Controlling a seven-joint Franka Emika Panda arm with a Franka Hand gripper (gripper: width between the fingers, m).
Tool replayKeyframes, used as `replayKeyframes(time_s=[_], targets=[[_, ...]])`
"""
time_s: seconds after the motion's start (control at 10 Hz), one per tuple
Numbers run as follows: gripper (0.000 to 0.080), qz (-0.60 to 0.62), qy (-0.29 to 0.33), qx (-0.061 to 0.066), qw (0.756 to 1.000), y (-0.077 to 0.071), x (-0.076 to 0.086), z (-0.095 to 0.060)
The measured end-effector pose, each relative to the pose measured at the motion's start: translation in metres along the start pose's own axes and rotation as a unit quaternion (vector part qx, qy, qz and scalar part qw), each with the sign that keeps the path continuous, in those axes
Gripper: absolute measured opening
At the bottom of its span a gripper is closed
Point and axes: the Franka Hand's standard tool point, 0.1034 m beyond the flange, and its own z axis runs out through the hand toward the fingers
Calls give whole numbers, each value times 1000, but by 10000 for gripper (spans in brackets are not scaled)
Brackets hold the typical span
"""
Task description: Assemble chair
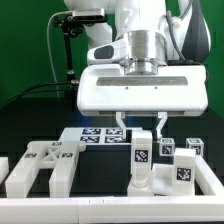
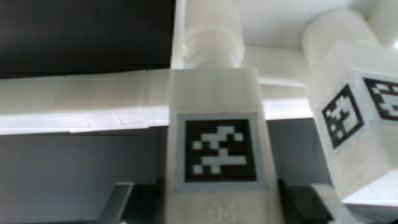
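**Desk:** How is the arm posed?

**Me:** My arm (image 1: 140, 45) comes down from above with the wrist tilted. The broad white hand (image 1: 141, 130) hangs directly over the upright post (image 1: 141, 152). Its fingers (image 1: 122, 124) are closed, one on each side of the post, so it is gripping it.

**Desk:** Where are the chair parts?

**Me:** They are all on the dark worktop (image 1: 30, 125). The big slotted piece (image 1: 40, 165) lies to the exterior view's left of the post, well apart from it. The smaller tagged blocks (image 1: 185, 170) stand just beside the post on the exterior view's right. The marker board (image 1: 95, 135) lies behind the post.

**Desk:** Does the wrist view add anything?

**Me:** It looks down the post (image 2: 217, 120), whose tag fills the middle of the frame. Dark fingertips (image 2: 121, 205) flank it and touch it. One neighbouring block (image 2: 356, 100) sits close beside the post. This view shows neither the arm nor the slotted piece.
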Motion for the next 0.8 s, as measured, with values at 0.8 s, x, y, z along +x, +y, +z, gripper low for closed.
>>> replayKeyframes(time_s=[0.8], targets=[[366, -2, -8, -2, 1000, 1, -5, 10]])
